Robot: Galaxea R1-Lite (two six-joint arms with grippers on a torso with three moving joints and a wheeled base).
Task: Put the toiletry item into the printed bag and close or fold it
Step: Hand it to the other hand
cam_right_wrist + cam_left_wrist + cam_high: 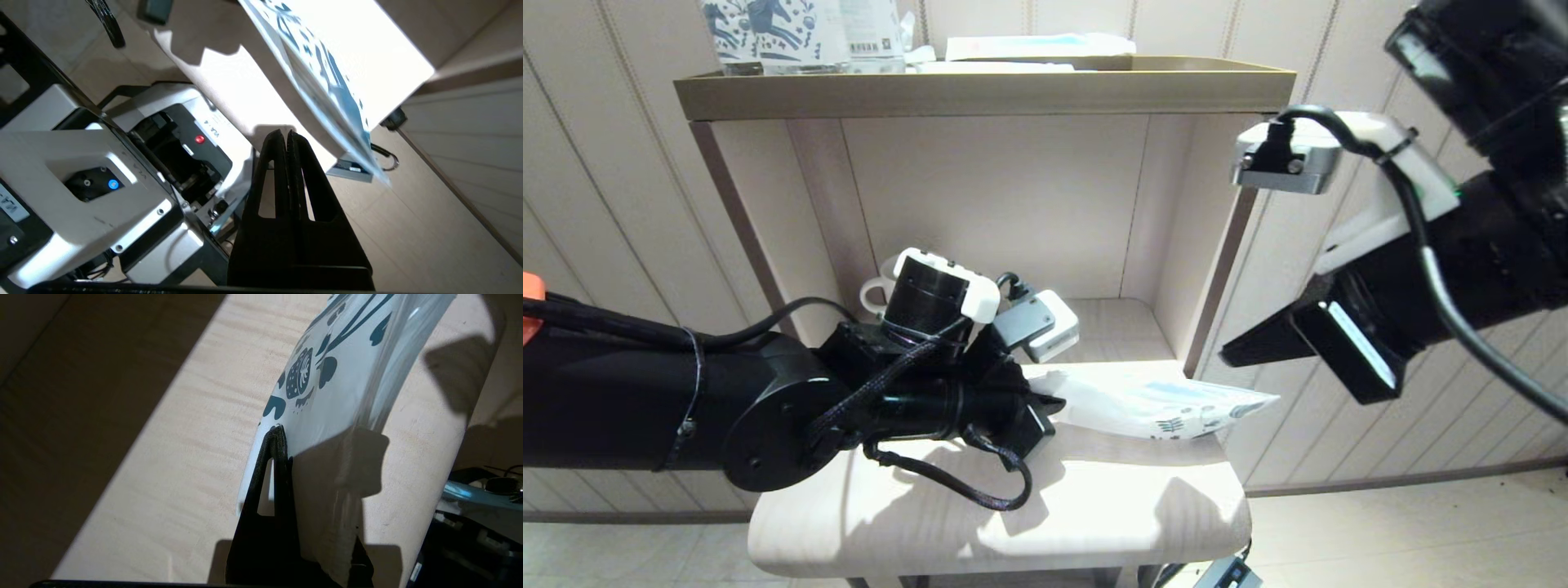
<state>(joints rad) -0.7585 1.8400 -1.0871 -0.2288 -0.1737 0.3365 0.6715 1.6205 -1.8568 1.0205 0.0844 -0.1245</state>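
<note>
One printed bag [1156,406] hangs in your left gripper [1045,404], its fingers [271,473] pinching one end, so the leaf-printed end juts past the right edge of the pale wooden table [1013,514]. Your right gripper [1232,354], fingers [286,163] pressed together on nothing, hovers beyond that table edge, near the bag's printed end.

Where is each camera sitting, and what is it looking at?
Head view: from the robot's head, looking down at the small table; both arms show, the right gripper off its right edge.
Left wrist view: behind the left gripper, shut on the printed bag.
Right wrist view: behind the shut right gripper, looking back at the bag and the robot's base.
All three views share the bag.
</note>
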